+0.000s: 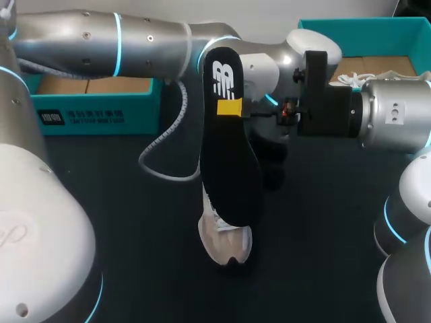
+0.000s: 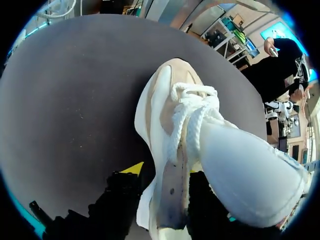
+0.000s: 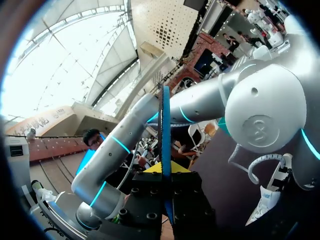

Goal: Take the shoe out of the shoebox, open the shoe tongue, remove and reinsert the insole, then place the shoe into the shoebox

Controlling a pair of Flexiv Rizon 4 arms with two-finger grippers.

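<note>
The black foam insole (image 1: 229,168) is out of the shoe and hangs upright in the air above the worktop, heel end up and toe end down. Our right claw (image 1: 232,108) is clamped on its upper edge, one yellow tip on each face. In the right wrist view the insole shows edge-on between the fingers. We judge it is held this way so that the toe can be steered back into the shoe's opening.

Just below and behind the insole's lower end is the beige and white lace-up sneaker (image 1: 225,245), toe towards the head camera. Our left claw (image 2: 167,172) is opening around its rear part, with the white laces (image 2: 192,107) ahead of it.

The dark worktop (image 1: 121,222) lies beneath both. At its far edge stand two teal cardboard shoebox parts, one at the left (image 1: 87,108) and one at the right (image 1: 363,33), well apart from the sneaker. We cannot tell which is the lid.
</note>
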